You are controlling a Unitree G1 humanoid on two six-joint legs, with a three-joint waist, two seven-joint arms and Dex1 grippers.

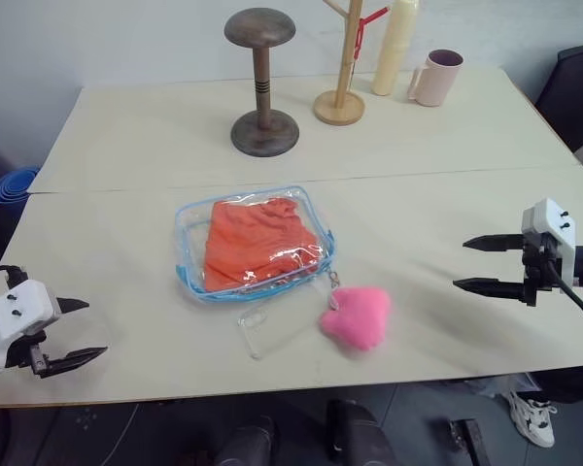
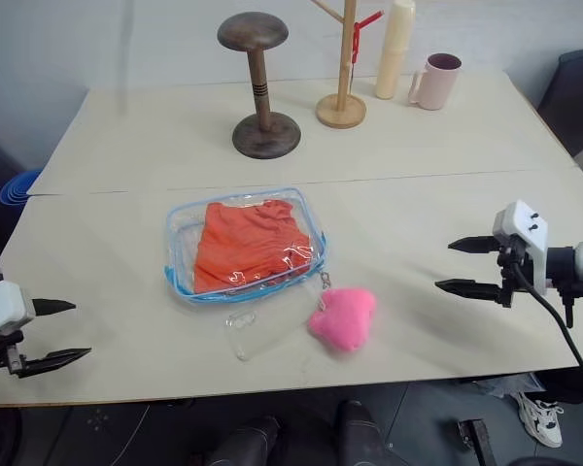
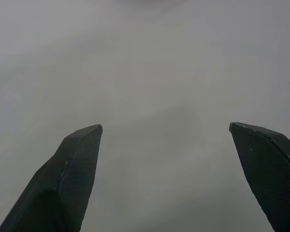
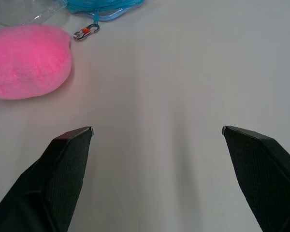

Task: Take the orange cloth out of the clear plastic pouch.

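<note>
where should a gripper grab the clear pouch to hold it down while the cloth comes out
Grip the clear plastic pouch at its blue-edged corner nearest the pink plush heart, coming in from the right side with the right gripper. It lies flat, and the orange cloth fills the middle, so only the thin bare margin there gives the jaws a hold off the fabric.

The table point(image 1: 437, 223) is viewed from above its near edge by both head cameras, facing forward and down, with the clear plastic pouch point(image 1: 253, 243) shared mid-frame. Bare tabletop is seen close-up from each wrist, the pouch's pink plush charm point(image 4: 26, 60) caught from the right.
</note>
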